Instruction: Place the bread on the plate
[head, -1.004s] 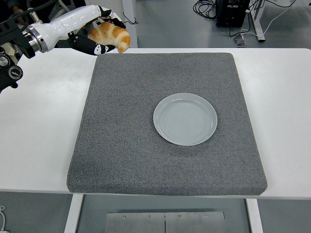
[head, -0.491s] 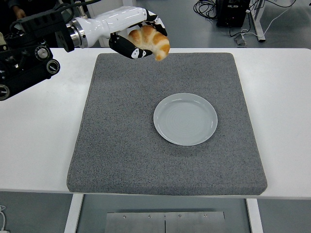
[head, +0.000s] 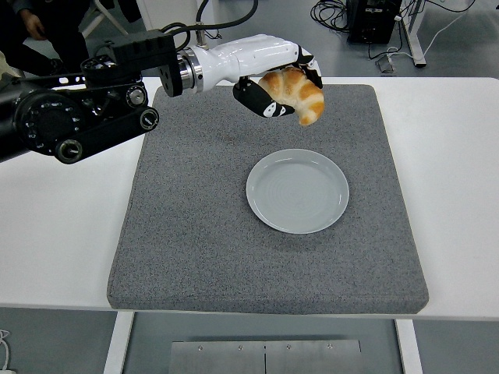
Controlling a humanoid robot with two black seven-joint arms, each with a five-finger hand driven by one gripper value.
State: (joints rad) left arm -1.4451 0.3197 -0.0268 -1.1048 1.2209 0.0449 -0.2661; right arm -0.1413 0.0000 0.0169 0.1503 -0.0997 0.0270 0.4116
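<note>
My left hand [head: 282, 84] is shut on a golden croissant-shaped bread [head: 296, 92], held in the air above the far part of the grey mat [head: 195, 226]. The bread's tip points down and to the right. An empty pale grey plate [head: 297, 191] lies on the mat, below and slightly nearer than the bread, with a gap between them. The left arm [head: 93, 117] reaches in from the left edge. No right arm shows.
The grey mat covers most of the white table [head: 54, 218]. Beyond the far edge, cables and a black box [head: 374, 19] lie on the floor. A person's dark clothing [head: 31, 27] shows at the top left.
My left hand has carried the bread rightward and a little nearer, from the mat's far left corner to a spot above and just beyond the plate. The plate has not moved.
</note>
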